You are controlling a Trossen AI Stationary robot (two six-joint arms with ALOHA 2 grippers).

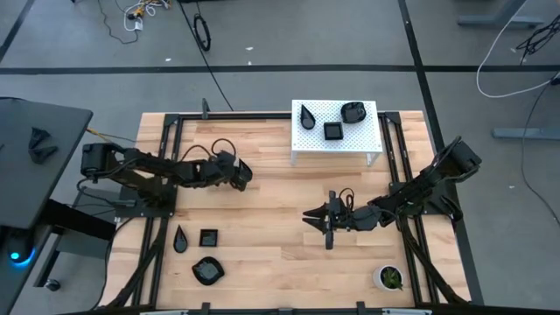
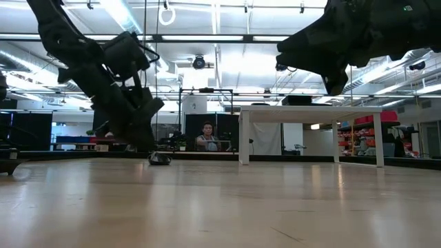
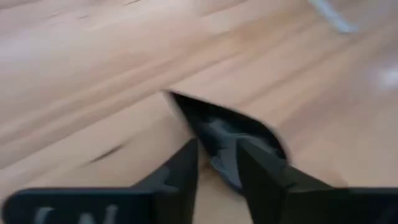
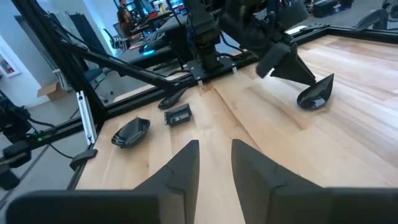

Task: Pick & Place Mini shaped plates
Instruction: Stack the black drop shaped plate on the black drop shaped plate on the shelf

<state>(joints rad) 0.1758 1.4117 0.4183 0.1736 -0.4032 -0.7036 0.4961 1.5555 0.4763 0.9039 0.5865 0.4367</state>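
Plates (image 1: 208, 237): glossy black, three at lower left of the high view, three more on the shelf (image 1: 372, 131), upper centre. Shelf: white, dotted with small dark holes. Table (image 1: 262, 227): pale blond wood, streaked grain, black frame rails. Arms: dark, near black. Pot (image 1: 389, 278), lower right: white, green plant. Floor: grey, dark lines.

From overhead we look straight down on the whole desk (image 1: 262, 219). Our low camera sits at desk level, facing the room. Each wrist camera looks close past its own jaws; the right one shares the left arm (image 4: 249, 25) with the overhead view.
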